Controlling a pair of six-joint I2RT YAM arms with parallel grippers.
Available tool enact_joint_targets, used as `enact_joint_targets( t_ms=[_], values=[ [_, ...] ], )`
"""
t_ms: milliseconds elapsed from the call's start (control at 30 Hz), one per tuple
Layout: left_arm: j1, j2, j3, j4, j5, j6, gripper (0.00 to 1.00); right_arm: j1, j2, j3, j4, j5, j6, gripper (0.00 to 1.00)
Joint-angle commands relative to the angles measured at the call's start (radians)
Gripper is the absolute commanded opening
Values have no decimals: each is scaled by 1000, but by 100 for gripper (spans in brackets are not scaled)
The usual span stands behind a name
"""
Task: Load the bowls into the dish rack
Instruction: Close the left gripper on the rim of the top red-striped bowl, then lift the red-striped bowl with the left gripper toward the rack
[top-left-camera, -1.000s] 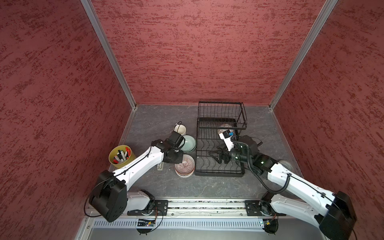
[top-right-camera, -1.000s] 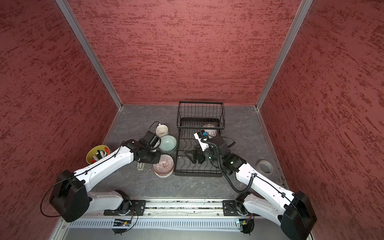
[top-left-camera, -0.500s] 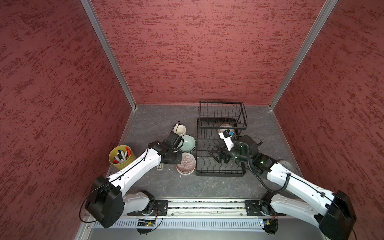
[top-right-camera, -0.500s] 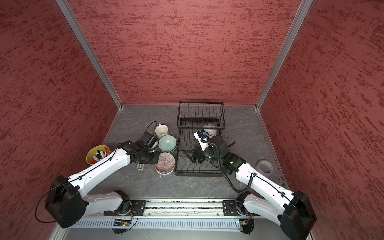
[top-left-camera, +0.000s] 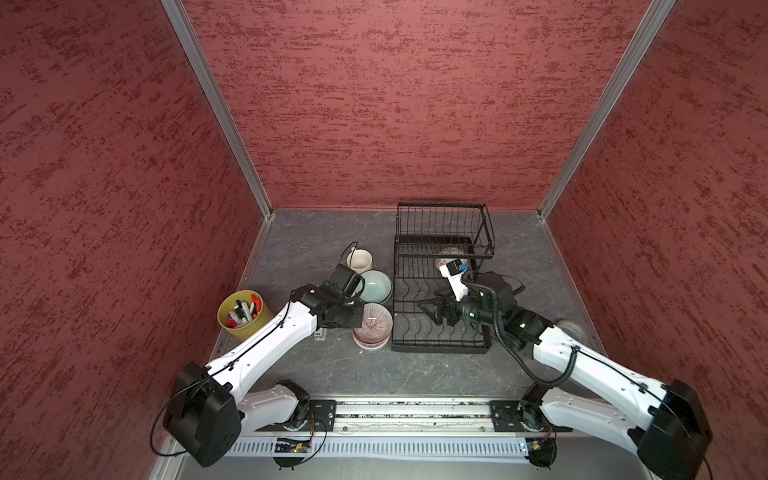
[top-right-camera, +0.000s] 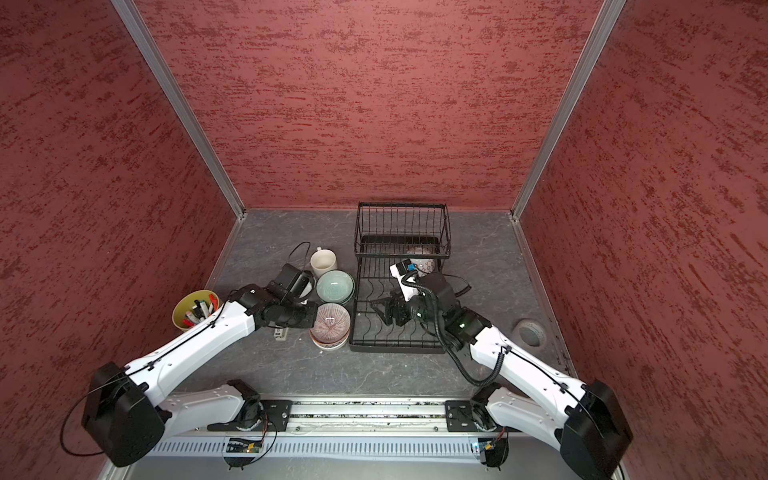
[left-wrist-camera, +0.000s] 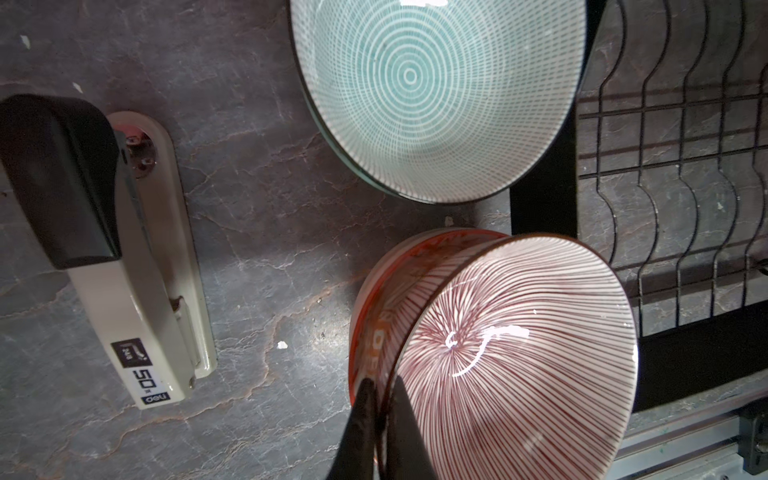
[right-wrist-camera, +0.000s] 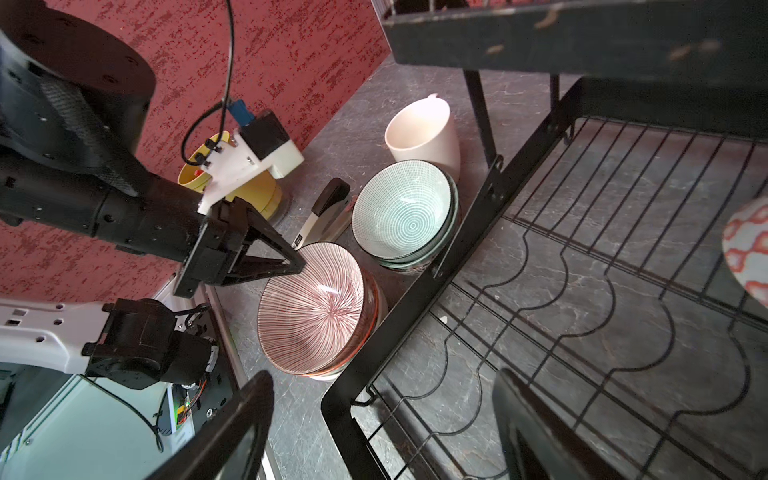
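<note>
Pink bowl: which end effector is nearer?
Left. The left end effector pinches the rim of the pink bowl; the right end effector hangs open over the rack, apart from the bowl.

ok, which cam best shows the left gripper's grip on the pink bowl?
Left wrist: the left gripper pinches the pink bowl at its rim, one finger on each side. Right wrist shows the grip side-on, from farther off. In both top views the pinch is too small to judge.

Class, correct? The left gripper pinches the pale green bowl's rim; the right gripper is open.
No. The left wrist view shows the left gripper pinching the rim of the pink-striped bowl, not the pale green bowl. The right gripper is open.
</note>
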Motion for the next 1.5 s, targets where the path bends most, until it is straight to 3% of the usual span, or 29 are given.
enact_joint_targets(
  t_ms=[0, 533, 800, 1000, 1467],
  values=[
    [-1, -50, 14, 37, 36, -11, 0, 4, 8, 4, -6, 42, 20, 84],
    [50, -113, 33, 143, 252, -149, 0, 6, -25, -31, 42, 25, 250, 88],
    [52, -110, -17, 344, 390, -300, 0, 3, -79, -50, 75, -48, 328, 90],
    [49, -92, -38, 461, 421, -403, 0, -3, -90, -72, 93, -51, 385, 93],
    [4, -37, -104, 651, 472, -551, 0, -16, -71, -171, 349, -165, 505, 97]
  ],
)
